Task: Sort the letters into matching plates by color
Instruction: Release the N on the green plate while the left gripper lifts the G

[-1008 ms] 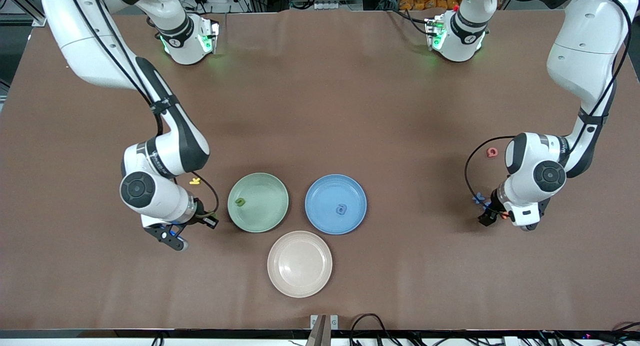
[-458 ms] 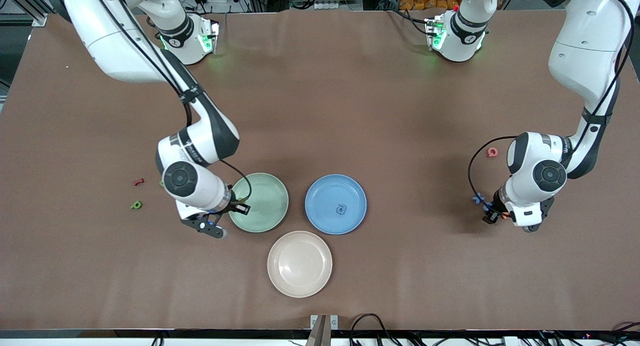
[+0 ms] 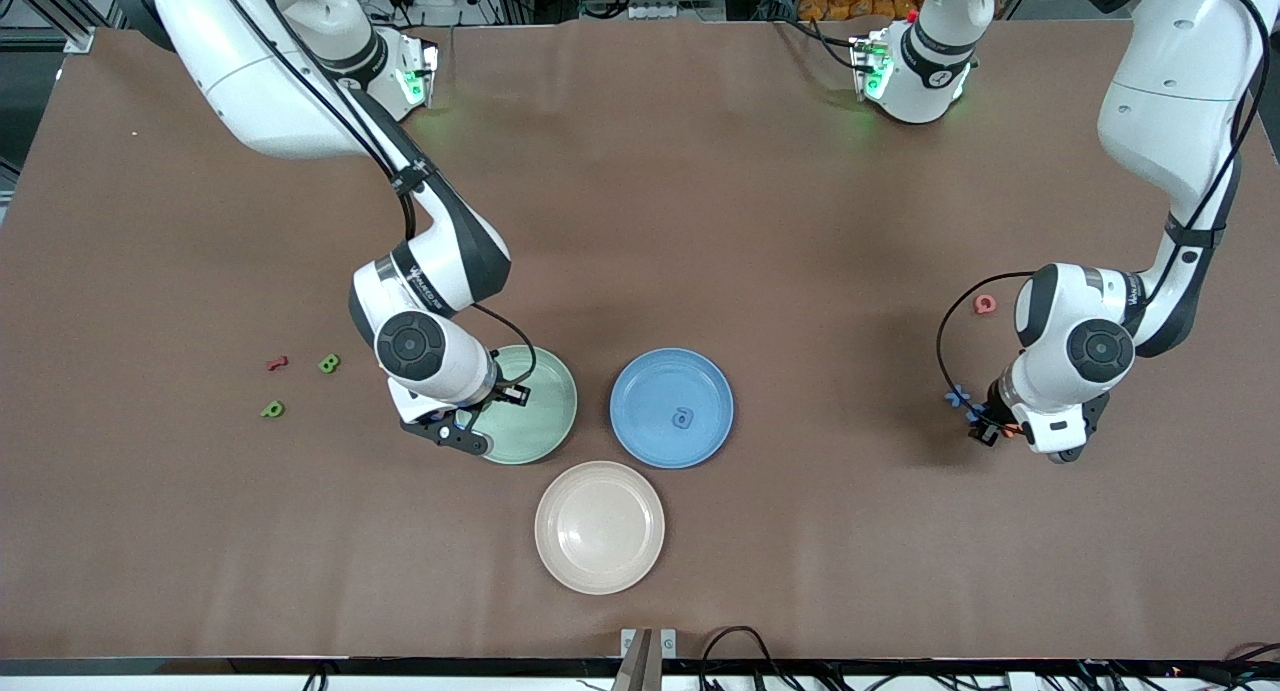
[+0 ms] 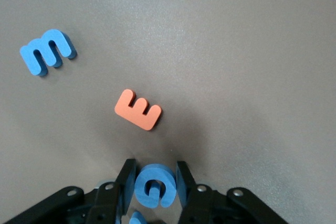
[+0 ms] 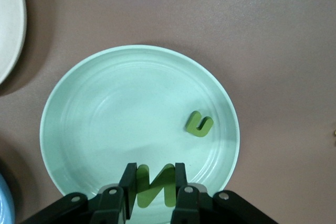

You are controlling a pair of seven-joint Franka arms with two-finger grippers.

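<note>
three plates (image 3: 650,386), four green letters (image 3: 328,363), four blue letters (image 4: 47,52), two arms (image 3: 1075,346)

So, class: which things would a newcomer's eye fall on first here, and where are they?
The right gripper holds a green letter N over the green plate, where a green letter already lies. Toward the left arm's end, the left gripper holds a blue letter G, near an orange letter E on the table.

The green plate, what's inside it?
One small green letter lies in the green plate. The right gripper holds another green letter over the plate's rim. The front view hides part of the plate under the arm.
</note>
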